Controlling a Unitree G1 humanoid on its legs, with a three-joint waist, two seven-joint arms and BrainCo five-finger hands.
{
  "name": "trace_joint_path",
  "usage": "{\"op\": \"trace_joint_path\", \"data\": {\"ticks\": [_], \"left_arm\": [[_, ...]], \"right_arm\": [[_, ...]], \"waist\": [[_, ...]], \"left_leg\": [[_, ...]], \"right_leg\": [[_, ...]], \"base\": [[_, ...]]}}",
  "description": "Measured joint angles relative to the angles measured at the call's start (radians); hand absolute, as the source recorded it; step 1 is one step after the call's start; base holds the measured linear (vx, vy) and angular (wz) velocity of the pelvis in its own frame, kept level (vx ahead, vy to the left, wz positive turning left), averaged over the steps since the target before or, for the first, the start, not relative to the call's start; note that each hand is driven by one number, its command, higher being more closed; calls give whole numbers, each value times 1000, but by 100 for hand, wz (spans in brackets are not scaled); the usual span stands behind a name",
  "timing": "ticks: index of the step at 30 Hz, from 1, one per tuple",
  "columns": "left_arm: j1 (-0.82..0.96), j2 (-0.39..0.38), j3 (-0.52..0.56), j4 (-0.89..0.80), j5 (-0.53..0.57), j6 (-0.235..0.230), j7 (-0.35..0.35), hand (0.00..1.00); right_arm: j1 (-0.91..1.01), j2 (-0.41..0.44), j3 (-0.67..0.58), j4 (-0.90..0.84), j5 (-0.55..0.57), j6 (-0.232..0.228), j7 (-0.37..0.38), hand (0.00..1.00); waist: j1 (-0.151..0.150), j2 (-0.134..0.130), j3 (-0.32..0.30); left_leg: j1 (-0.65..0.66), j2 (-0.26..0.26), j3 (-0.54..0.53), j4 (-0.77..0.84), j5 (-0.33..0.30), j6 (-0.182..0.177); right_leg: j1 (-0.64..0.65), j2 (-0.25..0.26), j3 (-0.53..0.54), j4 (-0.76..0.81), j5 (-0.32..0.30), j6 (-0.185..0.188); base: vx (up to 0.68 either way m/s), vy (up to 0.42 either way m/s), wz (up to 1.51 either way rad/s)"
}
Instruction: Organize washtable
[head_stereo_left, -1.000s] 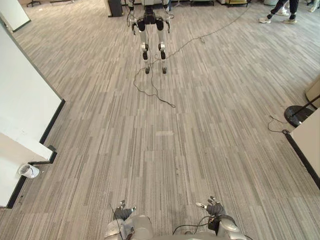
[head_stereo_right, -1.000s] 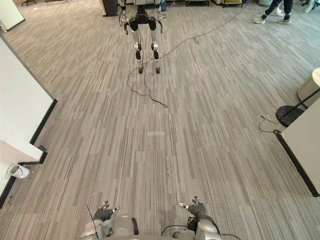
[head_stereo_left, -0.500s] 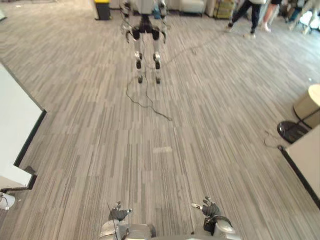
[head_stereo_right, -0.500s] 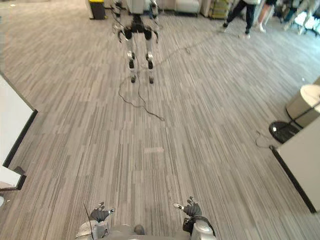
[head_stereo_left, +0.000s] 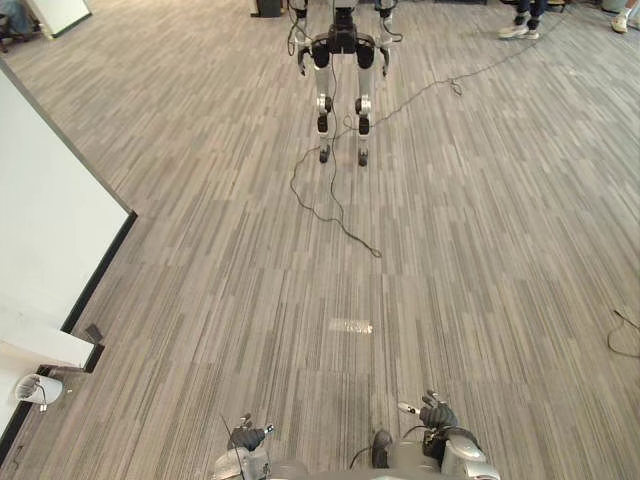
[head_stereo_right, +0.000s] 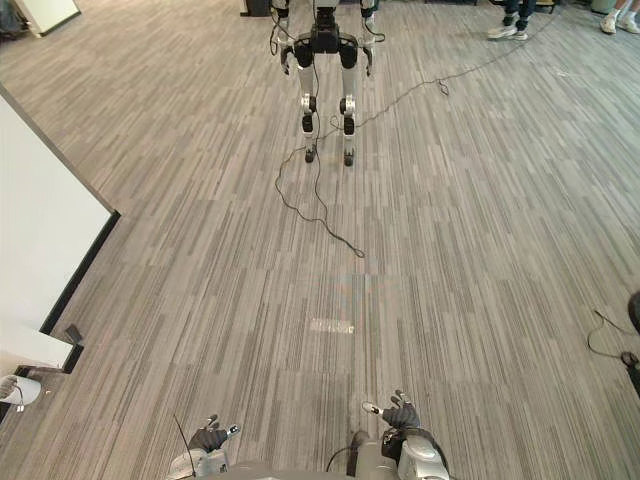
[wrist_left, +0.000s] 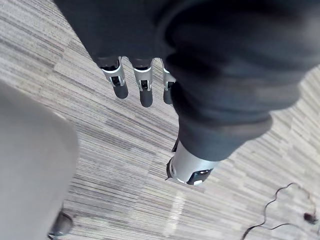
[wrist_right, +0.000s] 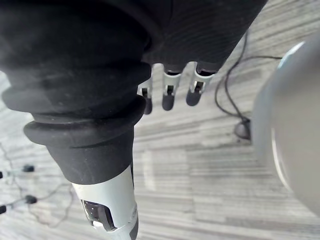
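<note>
My left hand (head_stereo_left: 246, 437) hangs low at the bottom of the eye views, over bare striped grey floor. In the left wrist view its fingers (wrist_left: 142, 90) are straight and relaxed, with nothing in them. My right hand (head_stereo_left: 434, 415) hangs at the same height a little to the right. Its fingers (wrist_right: 170, 97) are also straight and hold nothing, with only floor past them.
A white partition (head_stereo_left: 50, 220) with a black base runs along the left. A clear cup (head_stereo_left: 38, 388) lies on the floor by its corner. Another humanoid robot (head_stereo_left: 340, 60) stands far ahead, its cable (head_stereo_left: 340, 215) trailing toward me. A person's shoes (head_stereo_left: 520, 28) show far right.
The whole picture has shifted, so the camera has moved: the white table and round bin at the right have left the view. Both hands stay low and open.
</note>
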Motion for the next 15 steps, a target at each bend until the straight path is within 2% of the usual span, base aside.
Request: {"op": "trace_joint_path", "data": {"ticks": [1, 3, 5, 7, 8, 9, 10, 11, 12, 13, 14, 15], "left_arm": [[5, 1, -4, -22, 0, 0, -1, 0], [7, 15, -20, -30, -1, -1, -1, 0], [0, 17, -23, -44, -1, -3, 0, 0], [0, 25, -40, -51, -1, -5, 0, 0], [-3, 31, -56, -51, -1, -6, 1, 0], [-2, 31, -72, -49, -2, -6, 2, 0], [0, 31, -82, -47, -5, -8, 6, 0], [-3, 40, -82, -46, -4, -9, 6, 0], [-6, 59, -83, -46, -4, -11, 7, 0], [-6, 69, -83, -45, -4, -11, 6, 0], [-8, 70, -82, -44, -6, -10, 6, 0], [-13, 72, -83, -28, -4, -10, 5, 0]], "right_arm": [[8, 5, 5, -1, 7, 1, -2, 0], [12, 13, 20, -4, 10, 1, -3, 0], [15, 22, 17, -3, 20, 2, -4, 0], [13, 30, 11, -5, 35, 3, -5, 0], [14, 33, 6, -5, 38, 3, -5, 0], [15, 32, -3, -5, 38, 2, -6, 0], [17, 30, -1, -1, 38, 3, -9, 0], [14, 32, -2, 3, 38, 4, -11, 0], [14, 52, 0, 5, 38, 6, -13, 0], [14, 65, 0, 4, 37, 7, -13, 0], [15, 69, 0, 5, 37, 7, -13, 0], [14, 72, -1, 5, 37, 8, -10, 0]], "waist": [[7, -3, 4], [9, -22, 4], [28, -31, 8], [28, -40, 15], [29, -45, 18], [28, -38, 16], [31, -34, 16], [33, -41, 14], [28, -82, 9], [33, -98, 10], [36, -103, 9], [50, -107, 10]], "left_leg": [[-53, 30, 16, 142, -3, 2], [-128, 47, 64, 186, -8, 10], [-184, 52, 128, 60, -28, 43], [-209, 16, 140, -189, -26, 43], [-208, -12, 130, -325, -9, 36], [-199, -42, 93, -494, 59, 40], [-183, -55, 68, -535, 191, 62], [-173, -73, 72, -533, 200, 83], [-163, -101, 97, -543, 173, 100], [-149, -108, 130, -546, 150, 109], [-136, -113, 145, -550, 143, 113], [-86, -127, 179, -578, 133, 126]], "right_leg": [[70, 15, -1, -28, -17, -13], [156, 11, -3, -85, -23, -18], [205, -6, 7, -130, -22, -18], [238, -35, 7, -147, -32, -1], [252, -53, 9, -151, -44, 18], [264, -62, 14, -152, -65, 44], [282, -69, 38, -151, -91, 72], [290, -81, 46, -148, -101, 82], [277, -123, 66, -130, -105, 82], [250, -146, 96, -76, -105, 83], [233, -156, 113, -36, -105, 83], [186, -172, 147, 90, -104, 83]], "base": [[385, -153, 1], [376, -138, -2], [301, -43, -17], [302, 62, -13], [328, 138, -9], [380, 224, -24], [318, 224, -30], [308, 228, -34], [298, 213, -40], [294, 211, -45], [340, 277, -68], [282, 239, -74]]}}
